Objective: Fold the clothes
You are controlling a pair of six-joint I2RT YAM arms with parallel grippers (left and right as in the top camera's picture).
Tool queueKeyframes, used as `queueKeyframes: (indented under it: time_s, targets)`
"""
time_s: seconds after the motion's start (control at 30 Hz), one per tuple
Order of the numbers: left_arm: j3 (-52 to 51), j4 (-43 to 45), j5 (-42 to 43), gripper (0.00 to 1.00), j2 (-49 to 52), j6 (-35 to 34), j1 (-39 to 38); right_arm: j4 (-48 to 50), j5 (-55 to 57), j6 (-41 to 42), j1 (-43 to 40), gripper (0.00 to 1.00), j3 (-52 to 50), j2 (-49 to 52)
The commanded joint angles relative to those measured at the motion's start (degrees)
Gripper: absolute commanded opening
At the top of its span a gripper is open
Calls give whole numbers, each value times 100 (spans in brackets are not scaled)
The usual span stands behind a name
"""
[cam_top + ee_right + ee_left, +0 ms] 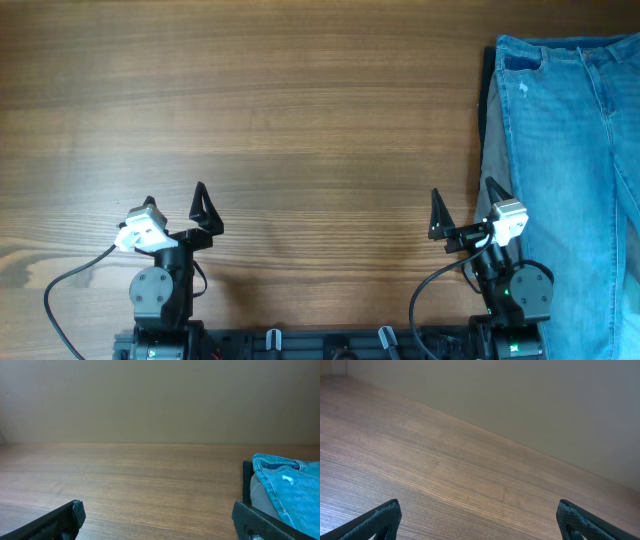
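Jeans [570, 150] lying far-to-near along right edge of desk [300, 100]; right gripper [463, 192] sitting nearer; it and left gripper [175, 195] gaping, empty.

The jeans [570, 150] lie along the right edge of the desk [280, 100], on top of the trousers [492, 150], which show only as a strip at the jeans' left side. The left end effector [175, 197] hangs over the desk's near left, well apart from both. The right end effector [463, 195] is at the near right, just beside the jeans.
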Motion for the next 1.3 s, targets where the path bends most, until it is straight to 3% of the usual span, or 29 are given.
queueKeyframes:
  time_s: [0.0,0.67,0.97,1.1,1.27]
  targets:
    - [-28,13,-76,100,11,-9,0,4,59,-28,9,100,-7,37]
    - [-28,15,-81,100,11,-11,2,13,37,-11,9,100,-7,37]
    - [-28,146,1665,100,11,-11,0,37,-190,1528,9,100,-4,37]
    - [164,955,2177,100,11,-9,0,52,-1113,1169,9,100,308,37]
    - [1185,463,2144,100,199,-7,2,-612,-1213,1071,9,100,1174,157]
